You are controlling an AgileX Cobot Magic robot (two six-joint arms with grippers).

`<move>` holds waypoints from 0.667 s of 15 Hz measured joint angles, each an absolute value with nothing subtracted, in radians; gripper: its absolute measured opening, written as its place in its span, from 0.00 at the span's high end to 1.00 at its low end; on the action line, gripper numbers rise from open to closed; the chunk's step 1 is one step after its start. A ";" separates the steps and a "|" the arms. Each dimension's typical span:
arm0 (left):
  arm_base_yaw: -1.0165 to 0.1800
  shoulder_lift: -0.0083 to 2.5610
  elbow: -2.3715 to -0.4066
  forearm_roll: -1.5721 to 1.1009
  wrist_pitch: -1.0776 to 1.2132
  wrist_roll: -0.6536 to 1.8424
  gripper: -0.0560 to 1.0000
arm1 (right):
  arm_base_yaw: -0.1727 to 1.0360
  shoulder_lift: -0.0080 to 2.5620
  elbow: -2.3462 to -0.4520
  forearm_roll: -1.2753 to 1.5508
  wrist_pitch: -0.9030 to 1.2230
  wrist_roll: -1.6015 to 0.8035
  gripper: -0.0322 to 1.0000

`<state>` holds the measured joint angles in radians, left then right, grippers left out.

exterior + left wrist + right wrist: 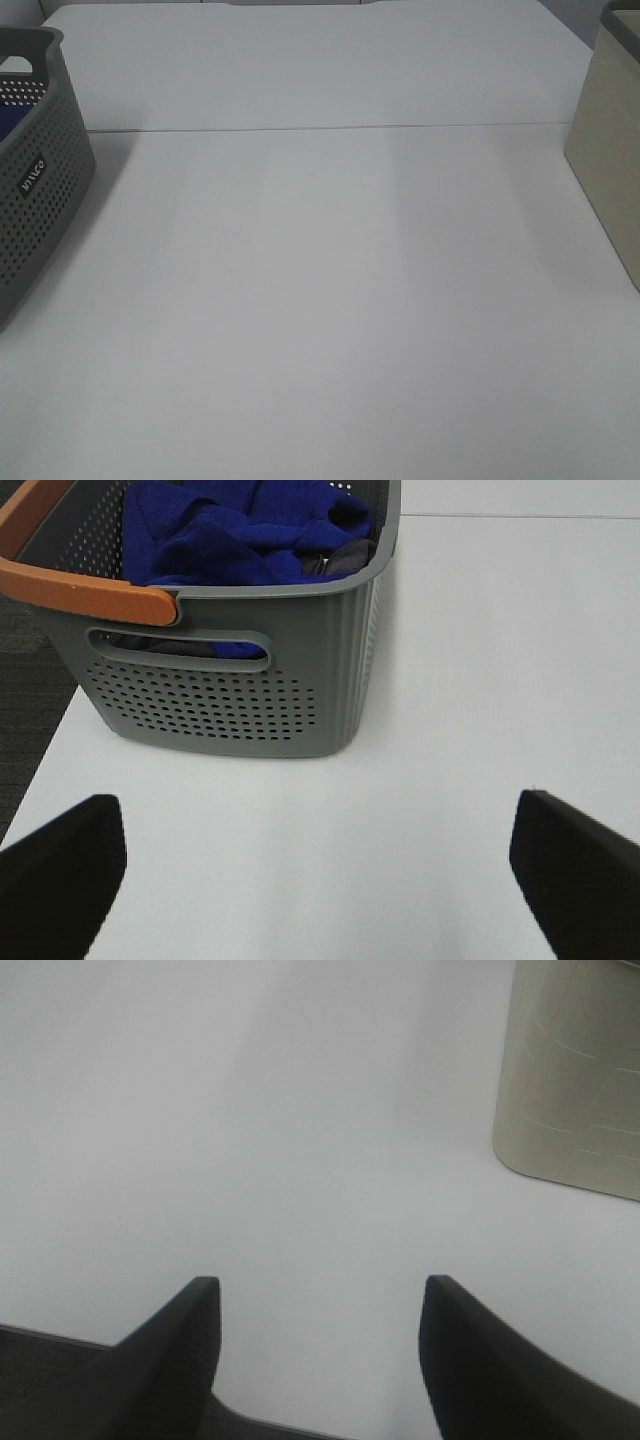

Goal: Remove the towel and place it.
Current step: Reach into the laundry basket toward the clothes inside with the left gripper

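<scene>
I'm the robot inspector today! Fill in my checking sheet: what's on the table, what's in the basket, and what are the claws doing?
Surface: white table, with a thin seam line across it; no spills seen.
Job's things: blue towel bunched inside the grey basket, not yet taken out.
Clutter: beige bin at the table's right edge.
Grippers: left gripper open wide, facing the basket, holding nothing; right gripper open and empty over the table.
Cables: nothing seen.
Surroundings: dark floor beside the table.
</scene>
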<state>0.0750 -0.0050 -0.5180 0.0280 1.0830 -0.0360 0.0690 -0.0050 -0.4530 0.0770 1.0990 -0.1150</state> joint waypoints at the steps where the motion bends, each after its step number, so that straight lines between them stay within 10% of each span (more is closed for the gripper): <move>1: 0.075 -0.005 -0.518 0.022 1.083 -0.036 0.02 | 0.069 -0.005 -0.453 0.077 1.099 -0.115 0.39; 10: 0.067 -0.005 -0.518 -0.055 1.083 -0.006 0.02 | 0.069 -0.005 -0.453 0.077 1.099 -0.115 0.39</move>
